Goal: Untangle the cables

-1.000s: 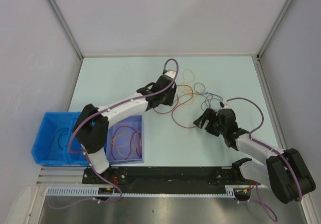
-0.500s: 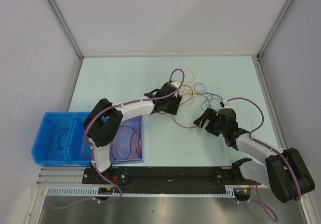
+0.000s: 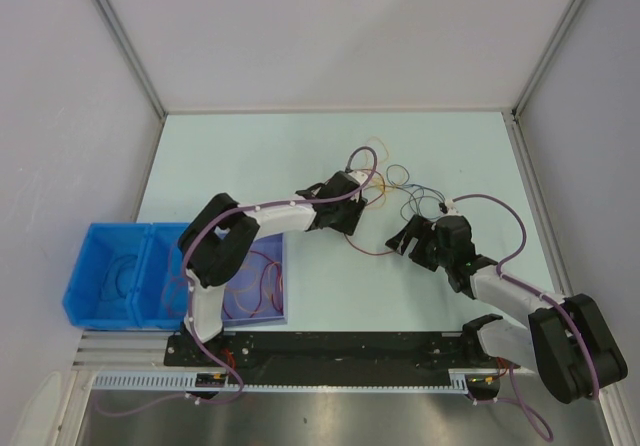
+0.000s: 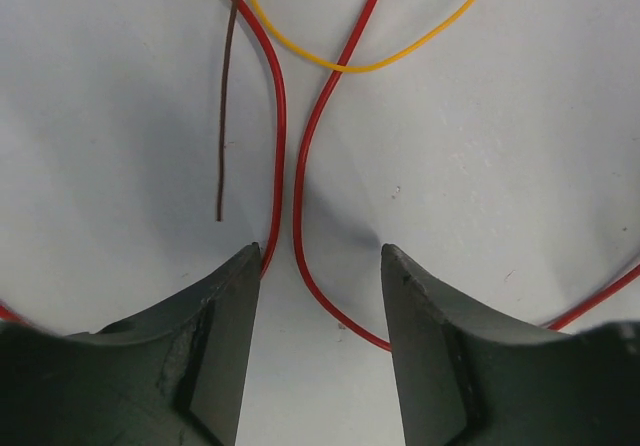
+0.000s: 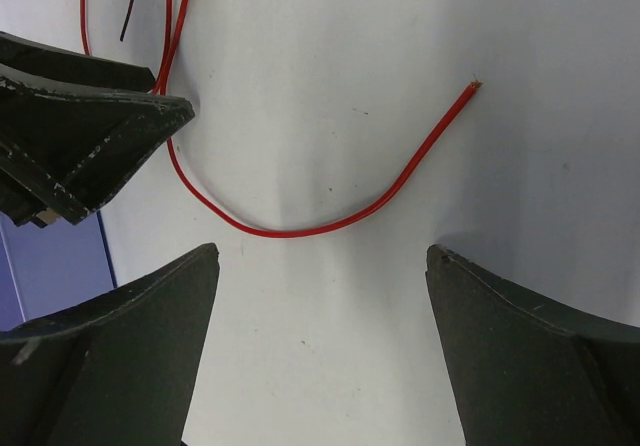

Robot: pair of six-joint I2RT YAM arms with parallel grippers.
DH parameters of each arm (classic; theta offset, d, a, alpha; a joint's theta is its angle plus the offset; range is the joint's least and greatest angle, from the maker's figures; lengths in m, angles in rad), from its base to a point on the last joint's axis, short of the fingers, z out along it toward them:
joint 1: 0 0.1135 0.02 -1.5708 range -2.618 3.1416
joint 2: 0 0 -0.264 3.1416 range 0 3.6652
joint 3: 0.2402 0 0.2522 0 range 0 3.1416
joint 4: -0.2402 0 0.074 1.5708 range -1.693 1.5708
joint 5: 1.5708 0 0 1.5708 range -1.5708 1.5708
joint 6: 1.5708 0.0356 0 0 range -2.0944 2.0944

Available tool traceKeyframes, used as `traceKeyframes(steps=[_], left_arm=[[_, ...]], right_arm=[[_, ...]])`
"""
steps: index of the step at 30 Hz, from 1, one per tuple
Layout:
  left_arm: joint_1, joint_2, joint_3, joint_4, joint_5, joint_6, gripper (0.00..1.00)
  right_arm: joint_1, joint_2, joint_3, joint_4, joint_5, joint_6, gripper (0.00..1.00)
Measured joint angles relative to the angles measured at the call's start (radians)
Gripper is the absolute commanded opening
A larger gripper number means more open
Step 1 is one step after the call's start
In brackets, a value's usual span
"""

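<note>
At the near left corner of the tabletop [image 3: 230,156]: twin blue plastic bins [image 3: 120,228], rectangular and hard-walled. Just right of them, along the near edge, a periwinkle tray [image 3: 284,278] with thin orange and red loops [image 3: 262,284] inside.

Right of the tabletop's middle, toward the far edge: the cables [image 3: 400,191], a loose tangle of thin, glossy wires in yellow, orange, red, blue and dark purple. Curl in rings and open arcs on the smooth, pale green surface.

At the tangle's left side, the left gripper [image 4: 320,256]: matte dark wedge-shaped fingers, parted, clamping nothing. Between the tips, two strands of red cable [image 4: 297,166], one touching the left finger's tip. Beyond them, a yellow arc [image 4: 350,66] crossing the red, and a thin brown wire [image 4: 224,116] ending in a cut tip.

At the tangle's near right side, the right gripper [image 5: 320,256]: broad dark fingers spread wide, holding nothing. Ahead of them, flat on the surface, a red length [image 5: 300,231] bent in a shallow U, with a bare cut end.
</note>
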Motion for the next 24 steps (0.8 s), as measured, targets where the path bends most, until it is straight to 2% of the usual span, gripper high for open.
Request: traceKeyframes(steps=[10, 11, 12, 13, 19, 20, 24], left_arm=[[0.000, 0.026, 0.038, -0.022, -0.049, 0.032, 0.57], [0.000, 0.027, 0.039, -0.027, -0.056, 0.039, 0.56], [0.000, 0.027, 0.040, -0.031, -0.064, 0.044, 0.46], [0.003, 0.027, 0.040, -0.035, -0.068, 0.048, 0.44], [0.018, 0.032, 0.051, -0.049, -0.057, 0.062, 0.43], [0.021, 0.032, 0.051, -0.049, -0.050, 0.062, 0.41], [0.023, 0.032, 0.045, -0.041, -0.037, 0.058, 0.00]], right_arm=[[-0.007, 0.006, -0.001, 0.009, -0.009, 0.000, 0.89], [-0.008, 0.006, -0.001, 0.010, -0.010, 0.000, 0.89], [-0.008, 0.006, -0.001, 0.010, -0.011, 0.000, 0.89], [-0.009, 0.006, -0.001, 0.010, -0.012, 0.000, 0.89], [-0.011, 0.010, -0.001, 0.015, -0.016, 0.000, 0.89], [-0.012, 0.010, -0.001, 0.015, -0.016, 0.000, 0.89], [-0.012, 0.011, -0.001, 0.016, -0.019, 0.000, 0.89]])
